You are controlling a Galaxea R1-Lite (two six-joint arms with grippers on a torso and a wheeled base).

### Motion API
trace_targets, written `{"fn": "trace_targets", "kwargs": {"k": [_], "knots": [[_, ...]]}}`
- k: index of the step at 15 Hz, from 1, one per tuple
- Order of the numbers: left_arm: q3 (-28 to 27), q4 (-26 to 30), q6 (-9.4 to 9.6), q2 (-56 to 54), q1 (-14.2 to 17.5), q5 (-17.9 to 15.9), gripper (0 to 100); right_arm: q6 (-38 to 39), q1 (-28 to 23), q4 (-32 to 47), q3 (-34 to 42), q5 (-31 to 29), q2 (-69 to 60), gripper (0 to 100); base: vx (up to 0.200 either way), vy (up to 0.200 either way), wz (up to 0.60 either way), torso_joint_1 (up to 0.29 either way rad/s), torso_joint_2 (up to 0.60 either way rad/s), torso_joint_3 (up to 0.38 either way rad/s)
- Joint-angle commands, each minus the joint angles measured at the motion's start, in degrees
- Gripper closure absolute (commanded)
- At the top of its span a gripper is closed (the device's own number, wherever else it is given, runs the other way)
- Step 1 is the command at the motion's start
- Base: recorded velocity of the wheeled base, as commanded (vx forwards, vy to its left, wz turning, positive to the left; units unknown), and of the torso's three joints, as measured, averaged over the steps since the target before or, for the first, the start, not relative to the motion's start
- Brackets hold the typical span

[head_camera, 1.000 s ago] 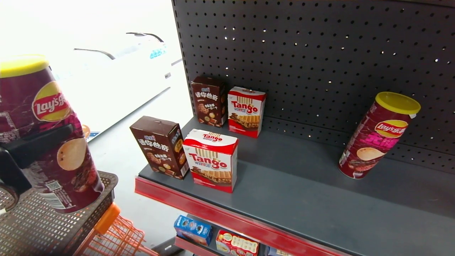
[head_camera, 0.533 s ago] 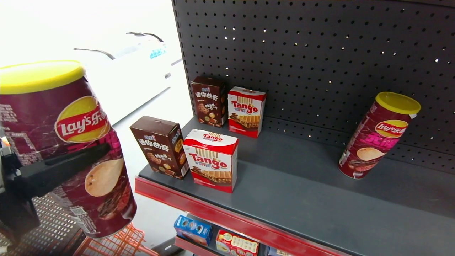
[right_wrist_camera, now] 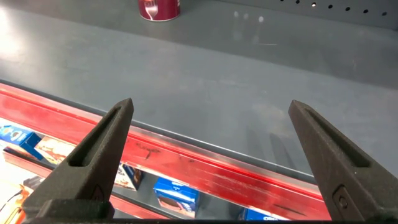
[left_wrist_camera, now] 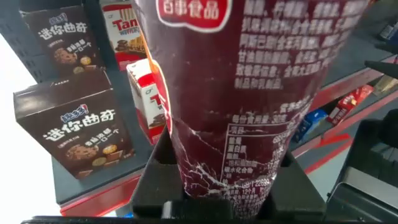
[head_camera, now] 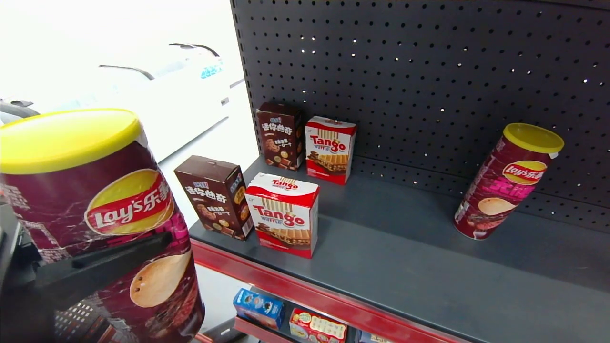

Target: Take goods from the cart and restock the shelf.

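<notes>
The right gripper [right_wrist_camera: 211, 104] hangs with jaws spread wide. Between them lie the grey shelf [right_wrist_camera: 249, 68] and its red front rail [right_wrist_camera: 186, 160]. A maroon can [right_wrist_camera: 158, 9] stands well beyond the fingertips. Blue packets [right_wrist_camera: 176, 193] sit under the rail.

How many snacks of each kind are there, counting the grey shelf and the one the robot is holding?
Chip cans: 2
Brown cookie boxes: 2
Red-and-white wafer boxes: 2
Total: 6
</notes>
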Motion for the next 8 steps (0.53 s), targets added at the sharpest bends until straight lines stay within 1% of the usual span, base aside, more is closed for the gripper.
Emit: {"fn": "trace_targets", "kwargs": {"k": [1,4,8], "knots": [[0.7,-0.18,0.0,0.23,-0.35,0.04,100,0.05,0.0,-0.04,0.01,0.0,0.0,0,0.0,0.0,0.0,0.0,0.0,0.0],[0.62,-0.27,0.0,0.23,-1.5,-1.72,100,-0.04,0.0,-0.04,0.01,0.0,0.0,0,0.0,0.0,0.0,0.0,0.0,0.0],[-0.17,-0.27,0.09,0.49,-4.4,-1.72,100,-0.04,0.0,-0.04,0.01,0.0,0.0,0,0.0,0.0,-0.6,0.002,0.0,0.006]]}}
